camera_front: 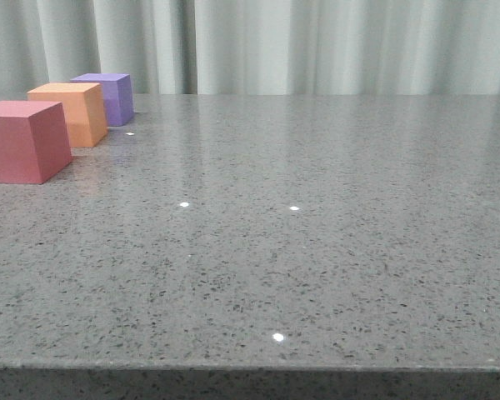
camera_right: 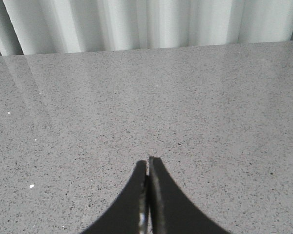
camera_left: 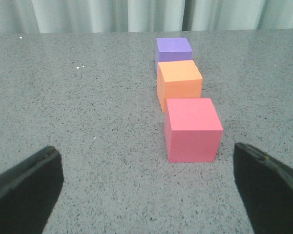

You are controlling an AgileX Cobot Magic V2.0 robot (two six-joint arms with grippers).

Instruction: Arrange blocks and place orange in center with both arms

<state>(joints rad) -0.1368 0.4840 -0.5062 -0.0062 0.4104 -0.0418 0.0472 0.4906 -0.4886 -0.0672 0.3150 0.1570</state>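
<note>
Three cubes are seen in a row at the far left of the grey speckled table (camera_front: 317, 250), running away from the robot toward the pale curtain (camera_front: 317, 46). The pinkish-red cube (camera_front: 23, 140) is placed nearest, the orange cube (camera_front: 73, 112) behind it in the middle of the row, and the purple cube (camera_front: 110, 97) farthest back. In the left wrist view the orange cube and the purple cube appear touching or nearly so, while the lower part of the orange cube is hidden behind the pinkish-red one. The left hand (camera_left: 146, 195) is held spread wide, its fingers (camera_left: 24, 187) apart at either side, with the pinkish-red cube just ahead of them and untouched. The right hand (camera_right: 147, 195) is pressed together with nothing between its fingers, above bare table well apart from the cubes.
</note>
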